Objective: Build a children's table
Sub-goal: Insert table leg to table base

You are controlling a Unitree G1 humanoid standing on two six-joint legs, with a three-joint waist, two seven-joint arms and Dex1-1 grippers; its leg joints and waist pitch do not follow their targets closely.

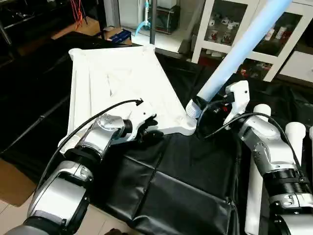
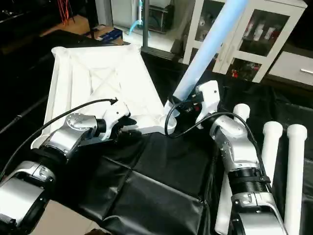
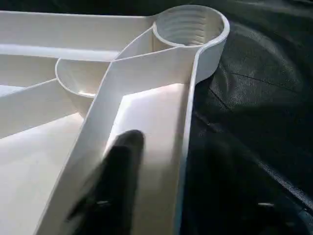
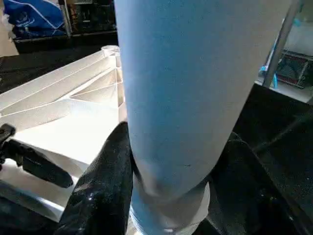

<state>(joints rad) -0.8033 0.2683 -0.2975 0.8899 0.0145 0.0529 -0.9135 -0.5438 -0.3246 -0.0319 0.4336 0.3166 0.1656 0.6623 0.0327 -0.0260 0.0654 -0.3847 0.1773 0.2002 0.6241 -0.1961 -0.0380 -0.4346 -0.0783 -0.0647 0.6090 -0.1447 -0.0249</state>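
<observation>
The white tabletop (image 1: 117,78) lies underside up on a black sheet, its ribs and X-brace showing. My left gripper (image 1: 148,130) is open at the near rim. One black finger (image 3: 122,166) rests inside the rim and the other stays outside over the sheet. The near right corner socket (image 3: 190,24) is empty, with threads inside. My right gripper (image 1: 222,105) is shut on a long white leg (image 1: 239,49). The leg leans up to the right, and its ribbed end (image 1: 194,108) hangs just above that corner.
Three spare white legs (image 2: 271,147) lie side by side on the sheet beside my right forearm. A white glass-door cabinet (image 1: 254,29) stands behind. A dark pole (image 1: 153,22) rises beyond the tabletop's far edge. Bare floor shows at the near left.
</observation>
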